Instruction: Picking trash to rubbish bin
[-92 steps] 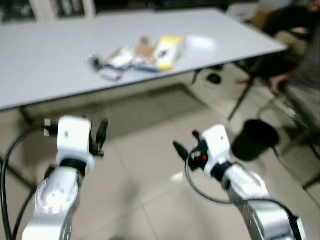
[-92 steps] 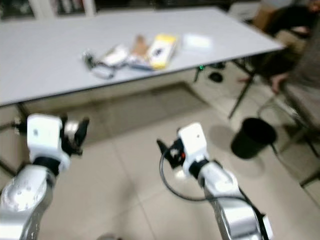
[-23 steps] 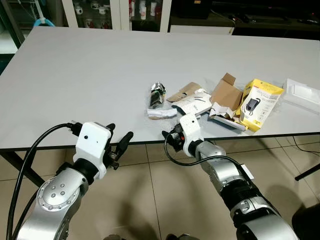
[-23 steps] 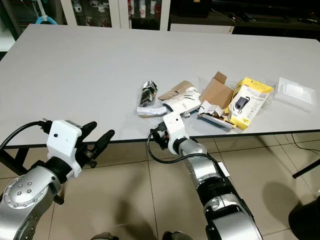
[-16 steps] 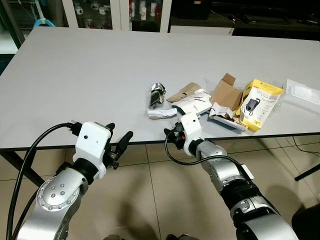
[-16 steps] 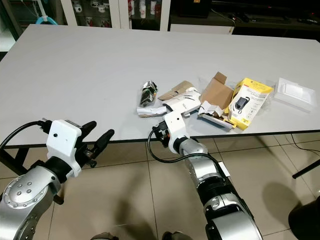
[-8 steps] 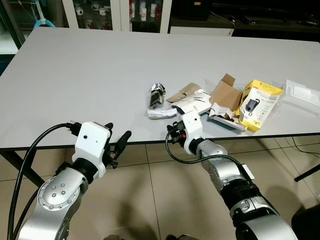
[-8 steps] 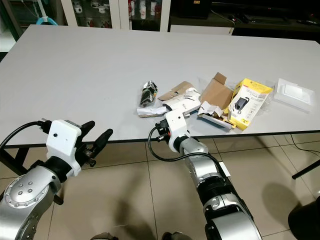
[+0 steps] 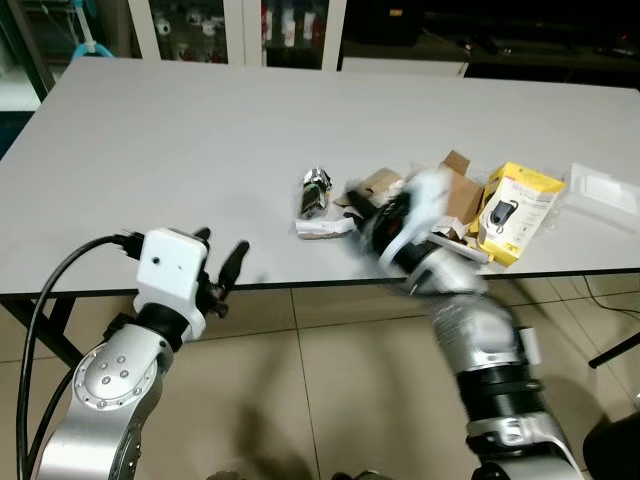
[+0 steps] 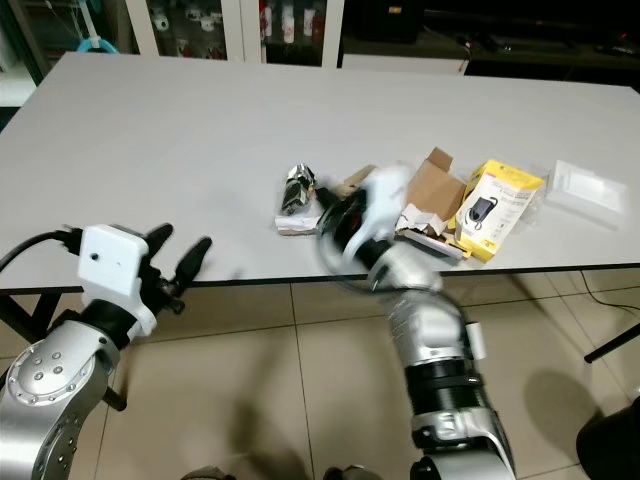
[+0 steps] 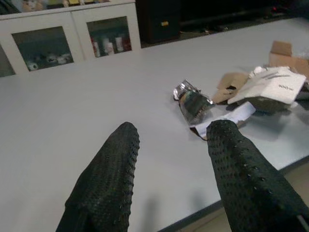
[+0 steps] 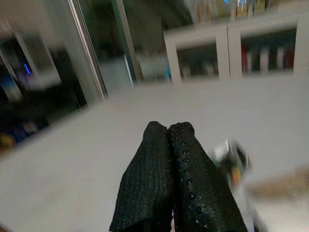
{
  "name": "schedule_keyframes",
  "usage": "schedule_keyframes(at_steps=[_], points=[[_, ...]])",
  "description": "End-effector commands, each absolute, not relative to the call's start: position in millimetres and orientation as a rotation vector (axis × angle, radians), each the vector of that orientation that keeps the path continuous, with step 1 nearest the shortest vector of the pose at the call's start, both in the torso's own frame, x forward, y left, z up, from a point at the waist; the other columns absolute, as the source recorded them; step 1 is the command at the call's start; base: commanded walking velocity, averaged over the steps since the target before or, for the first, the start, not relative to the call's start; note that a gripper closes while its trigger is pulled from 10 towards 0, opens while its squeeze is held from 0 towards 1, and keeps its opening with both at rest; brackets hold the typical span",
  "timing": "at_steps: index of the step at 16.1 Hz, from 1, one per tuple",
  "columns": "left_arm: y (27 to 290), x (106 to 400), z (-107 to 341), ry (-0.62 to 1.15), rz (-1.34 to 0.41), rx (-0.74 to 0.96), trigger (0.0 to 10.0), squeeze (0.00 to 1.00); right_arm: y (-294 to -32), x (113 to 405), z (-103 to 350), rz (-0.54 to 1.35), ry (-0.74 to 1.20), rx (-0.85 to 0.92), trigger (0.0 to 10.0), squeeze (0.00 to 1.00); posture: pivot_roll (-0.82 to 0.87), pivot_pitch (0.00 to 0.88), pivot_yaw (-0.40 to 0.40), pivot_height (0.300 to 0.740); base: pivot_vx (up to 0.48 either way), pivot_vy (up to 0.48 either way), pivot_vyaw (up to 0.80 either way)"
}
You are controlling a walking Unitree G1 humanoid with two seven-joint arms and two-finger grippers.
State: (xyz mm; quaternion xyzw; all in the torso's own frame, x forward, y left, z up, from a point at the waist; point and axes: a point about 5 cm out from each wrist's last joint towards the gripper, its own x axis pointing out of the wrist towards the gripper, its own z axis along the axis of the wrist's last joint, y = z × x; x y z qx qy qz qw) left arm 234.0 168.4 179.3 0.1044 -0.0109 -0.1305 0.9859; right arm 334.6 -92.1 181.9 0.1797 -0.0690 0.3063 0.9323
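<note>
Trash lies in a pile on the grey table [image 9: 180, 140]: a crumpled foil wrapper [image 9: 315, 190], a white paper strip [image 9: 322, 228], torn brown cardboard [image 9: 455, 190] and a yellow box [image 9: 515, 205]. My right gripper [image 9: 368, 212] is motion-blurred over the left side of the pile, close to the wrapper. In the right wrist view its fingers [image 12: 186, 159] are pressed together with nothing between them, and the wrapper [image 12: 231, 162] shows blurred beyond them. My left gripper [image 9: 218, 255] is open at the table's front edge. The wrapper [image 11: 193, 101] lies ahead of it.
A clear plastic tray [image 9: 605, 190] lies at the table's right end. The edge of a black bin [image 9: 622, 450] shows on the tiled floor at the lower right. Glass-fronted cabinets [image 9: 210, 20] stand behind the table.
My right arm has swung up from the table's front edge onto the trash pile and is blurred. The left gripper has shifted slightly left.
</note>
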Motion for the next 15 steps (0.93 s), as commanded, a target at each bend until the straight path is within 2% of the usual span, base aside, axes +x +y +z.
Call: schedule_keyframes(at_steps=[1,2,5,6,10,15], points=[[167,237,179,-0.028,-0.249,0.196,10.0,0.00,-102,331,191,0.622,-0.178,0.425,0.0,0.00,0.13,0.026,-0.093,0.740,0.000,0.000,0.00],[165,240,179,-0.027,-0.237,0.183,10.0,0.00,-108,325,204,0.631,-0.231,0.449,0.0,0.00,0.12,0.022,-0.093,0.740,0.000,0.000,0.00],[161,244,175,-0.017,-0.226,0.196,10.0,0.00,-118,316,207,0.557,-0.262,0.346,0.0,0.00,0.10,0.013,-0.096,0.740,0.000,0.000,0.00],[160,246,175,-0.023,-0.223,0.196,10.0,0.00,-123,312,206,0.515,-0.247,0.340,10.0,0.00,0.09,0.009,-0.095,0.740,0.000,0.000,0.00],[155,250,172,-0.039,-0.226,0.207,10.0,0.00,-139,295,197,0.447,-0.244,0.245,10.0,0.00,0.07,0.003,-0.087,0.740,0.000,0.000,0.00],[152,253,169,-0.034,-0.236,0.224,10.0,0.00,-137,295,181,0.407,-0.173,0.165,10.0,0.00,0.06,0.000,-0.093,0.740,0.000,0.000,0.00]])
